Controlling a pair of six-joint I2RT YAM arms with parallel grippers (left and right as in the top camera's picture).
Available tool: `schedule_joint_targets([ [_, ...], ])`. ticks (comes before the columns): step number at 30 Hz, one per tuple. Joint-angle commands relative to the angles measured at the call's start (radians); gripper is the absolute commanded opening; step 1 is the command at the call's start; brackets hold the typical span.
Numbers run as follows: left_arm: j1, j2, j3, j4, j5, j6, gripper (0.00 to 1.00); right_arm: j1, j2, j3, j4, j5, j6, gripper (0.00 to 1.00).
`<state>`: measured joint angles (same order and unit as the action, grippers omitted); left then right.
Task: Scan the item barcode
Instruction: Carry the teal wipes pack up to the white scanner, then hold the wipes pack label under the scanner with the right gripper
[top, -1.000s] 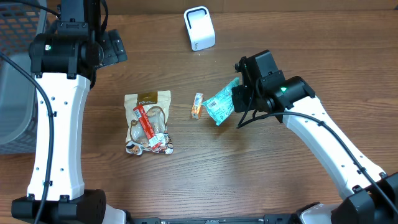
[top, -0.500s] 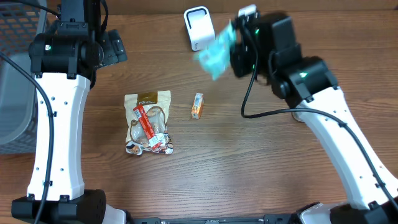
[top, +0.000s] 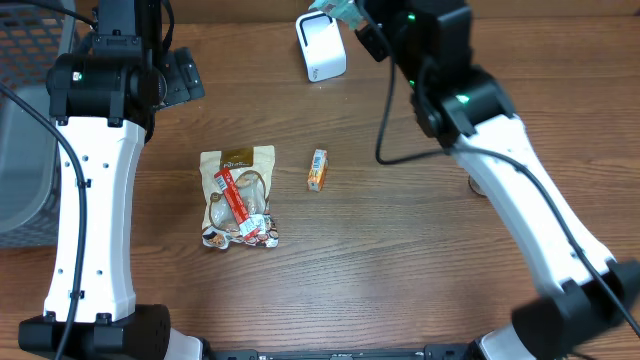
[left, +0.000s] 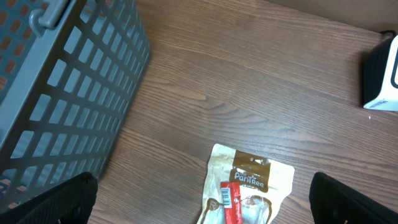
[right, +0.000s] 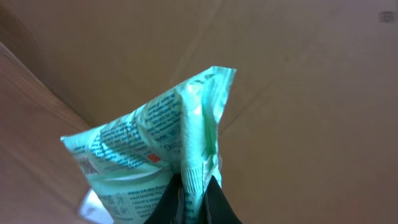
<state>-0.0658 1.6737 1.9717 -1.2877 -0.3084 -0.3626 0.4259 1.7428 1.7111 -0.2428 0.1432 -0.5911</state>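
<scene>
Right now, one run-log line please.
right pincer: shut on green packet | packet: in air near white scanner | left pincer: open, empty | table: snack bag, small orange box

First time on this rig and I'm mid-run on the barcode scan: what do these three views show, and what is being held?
You are driving two white robot arms at a wooden table, each ending in a two-finger gripper. The wide picture looks down from above; the other two come from cameras on the wrists. The right gripper is shut on a green packet, raised near the white scanner at the far edge. The left gripper is open and holds nothing; its camera looks down at a grey basket and a snack pouch. A small orange packet lies beside the pouch, apart from it.
</scene>
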Motion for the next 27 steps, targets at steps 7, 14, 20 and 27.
schedule_joint_targets([
  [7,-0.006,-0.007,0.008,0.002,-0.013,0.011,1.0,0.014,0.269,0.016,0.338,0.204,-0.2,0.04],
  [14,-0.006,-0.007,0.008,0.002,-0.013,0.011,1.0,0.024,0.441,0.016,0.575,0.254,-0.278,0.04],
  [20,-0.006,-0.007,0.008,0.002,-0.013,0.011,1.0,0.052,0.557,0.016,0.785,0.357,-0.274,0.04],
  [27,-0.006,-0.007,0.008,0.002,-0.013,0.011,1.0,0.073,0.65,0.016,0.925,0.381,-0.278,0.04],
])
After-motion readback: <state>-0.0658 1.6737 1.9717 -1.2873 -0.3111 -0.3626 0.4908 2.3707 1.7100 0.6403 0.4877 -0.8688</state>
